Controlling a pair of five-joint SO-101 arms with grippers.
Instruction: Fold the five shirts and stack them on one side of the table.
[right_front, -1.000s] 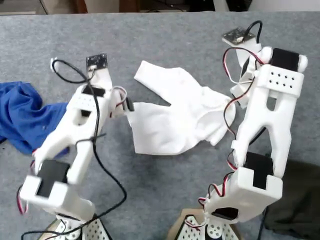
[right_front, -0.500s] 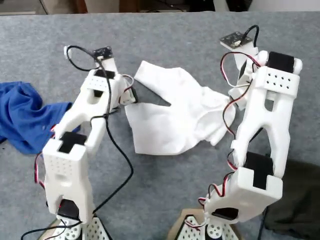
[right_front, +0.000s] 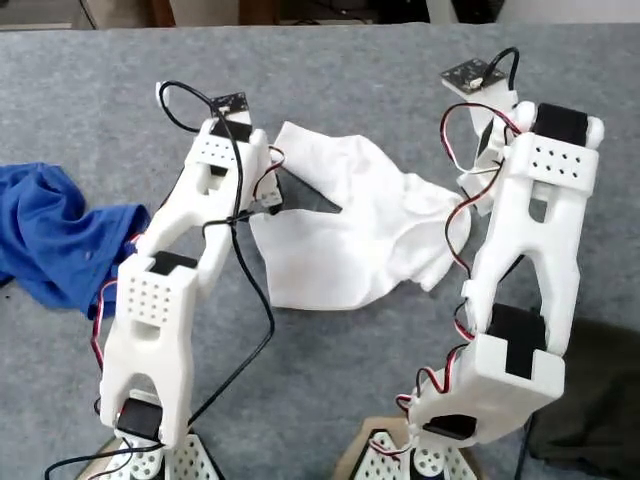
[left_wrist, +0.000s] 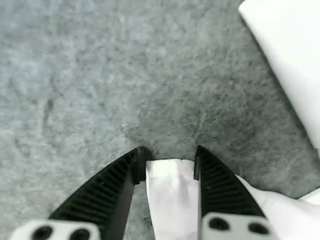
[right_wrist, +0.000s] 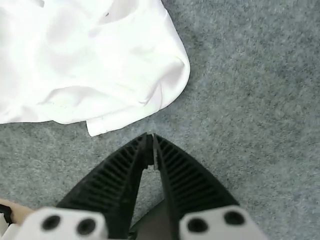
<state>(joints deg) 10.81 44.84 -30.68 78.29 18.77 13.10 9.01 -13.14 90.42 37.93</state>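
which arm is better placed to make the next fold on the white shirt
Left, probably. The left gripper is part open around an edge of the white shirt, so it could carry that edge across. The right gripper is shut on nothing, above bare table just off the shirt's side.

High camera looks down; 2 wrist cameras close (sharing the white shirt (right_front: 340, 250)).

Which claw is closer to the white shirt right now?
Left. The left claw is part open around a fold of the white shirt; the right claw sits shut over the table just off its edge.
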